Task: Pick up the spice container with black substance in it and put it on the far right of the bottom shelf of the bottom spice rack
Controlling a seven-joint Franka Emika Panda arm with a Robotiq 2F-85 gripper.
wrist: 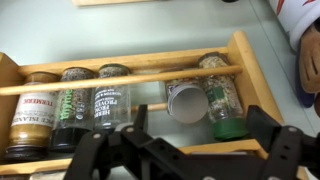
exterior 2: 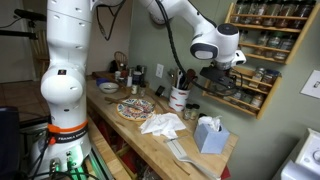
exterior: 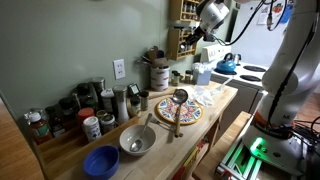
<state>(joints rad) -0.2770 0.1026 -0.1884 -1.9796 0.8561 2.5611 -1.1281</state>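
1. In an exterior view, I am watching the white arm point(exterior: 290, 60) reaching high, and its gripper point(exterior: 207, 32) is hovering against a brown wooden rack point(exterior: 182, 35) on the wall. Below it, a pale wooden counter point(exterior: 222, 100) is carrying a patterned plate point(exterior: 190, 113), a white bowl point(exterior: 137, 140) and a blue bowl point(exterior: 101, 161).
2. In an exterior view, the arm point(exterior 2: 70, 60) is arching over with its wrist bent, and the gripper point(exterior 2: 222, 70) is facing the bottom spice rack point(exterior 2: 255, 95). A similar rack point(exterior 2: 270, 18) is hanging above it. I cannot tell the jaws' state here.
3. In the wrist view, the gripper point(wrist: 180, 160) is showing black fingers point(wrist: 95, 150) spread wide and holding nothing. A thin round rail point(wrist: 120, 80) is crossing small glass jars on a wooden shelf.
4. The jar with dark contents point(wrist: 72, 105) is standing second from the picture's left. I cannot tell which tier this is.
5. A tipped jar point(wrist: 185, 100) is pointing its white round end at me. Beside it, a jar of green flakes point(wrist: 220, 100) is sitting at the end.
6. One label point(wrist: 35, 110) seems to read "TURMERIC". Another label point(wrist: 110, 105) seems to begin "HERB".
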